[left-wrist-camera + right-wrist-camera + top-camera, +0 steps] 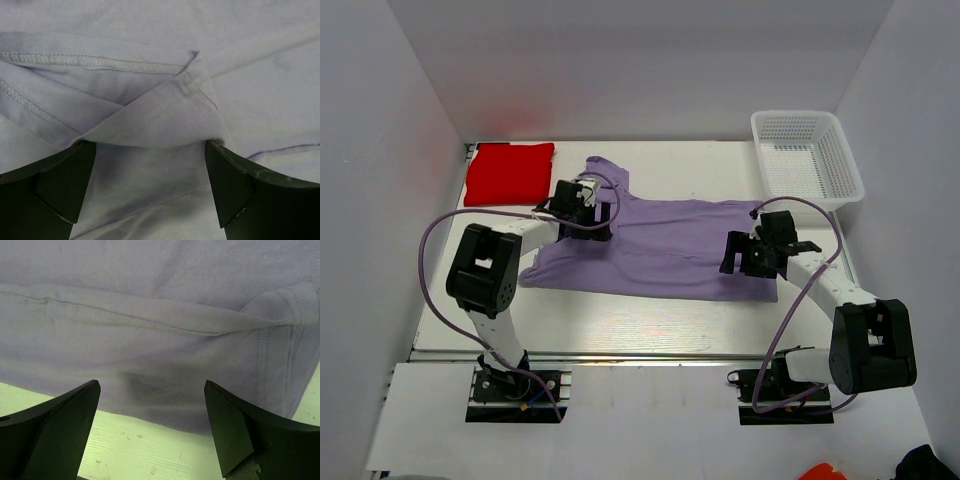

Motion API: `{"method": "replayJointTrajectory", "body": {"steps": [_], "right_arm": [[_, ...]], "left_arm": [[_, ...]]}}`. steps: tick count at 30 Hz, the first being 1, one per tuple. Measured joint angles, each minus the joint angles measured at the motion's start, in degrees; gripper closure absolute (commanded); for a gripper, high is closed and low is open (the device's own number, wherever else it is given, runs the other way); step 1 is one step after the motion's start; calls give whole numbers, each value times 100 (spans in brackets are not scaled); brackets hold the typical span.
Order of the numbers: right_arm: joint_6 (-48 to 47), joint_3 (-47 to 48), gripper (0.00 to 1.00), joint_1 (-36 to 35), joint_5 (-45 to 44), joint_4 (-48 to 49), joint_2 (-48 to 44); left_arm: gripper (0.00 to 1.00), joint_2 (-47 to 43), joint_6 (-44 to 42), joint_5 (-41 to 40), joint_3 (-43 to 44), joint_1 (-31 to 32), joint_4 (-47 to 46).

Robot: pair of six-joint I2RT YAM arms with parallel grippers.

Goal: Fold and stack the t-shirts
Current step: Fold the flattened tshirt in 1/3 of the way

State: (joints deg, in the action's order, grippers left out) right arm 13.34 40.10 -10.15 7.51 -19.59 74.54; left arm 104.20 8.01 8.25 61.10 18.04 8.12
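Observation:
The lavender t-shirt (660, 245) lies spread across the middle of the table, with a sleeve folded over near its upper left. The red t-shirt (510, 172) rests as a neat folded rectangle at the back left. My left gripper (603, 220) hovers low over the lavender shirt's left part. In the left wrist view it (150, 185) is open, and a folded hem flap (165, 120) lies just beyond its fingertips (55, 190). My right gripper (738, 252) is over the shirt's right edge. It (150, 425) is open too, straddling the cloth's border (160, 405), with nothing held.
A white mesh basket (807, 160) stands at the back right corner. White walls enclose the table on the left, back and right. Bare tabletop (150, 455) shows below the shirt's edge in the right wrist view.

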Motion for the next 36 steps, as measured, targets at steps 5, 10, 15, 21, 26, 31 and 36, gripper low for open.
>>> {"method": "replayJointTrajectory", "body": {"steps": [5, 10, 15, 21, 26, 31, 36], "right_arm": [[-9, 0, 10, 0, -4, 0, 0], [-11, 0, 10, 0, -9, 0, 11], [-13, 0, 10, 0, -52, 0, 11], [-13, 2, 10, 0, -103, 0, 9], [-13, 2, 10, 0, -114, 0, -57], [-28, 2, 10, 7, -92, 2, -190], [-28, 2, 10, 0, -87, 4, -356]], "left_arm": [[0, 57, 0, -68, 57, -26, -70], [0, 61, -44, -140, 66, -31, -446], [0, 494, -251, -96, 531, -31, -890], [0, 1342, -542, 157, 1327, -31, -1261], [0, 1394, -693, 282, 1576, -31, -1268], [0, 662, -678, 227, 1250, -31, -1193], [0, -367, -398, -50, 1003, -31, -861]]}}
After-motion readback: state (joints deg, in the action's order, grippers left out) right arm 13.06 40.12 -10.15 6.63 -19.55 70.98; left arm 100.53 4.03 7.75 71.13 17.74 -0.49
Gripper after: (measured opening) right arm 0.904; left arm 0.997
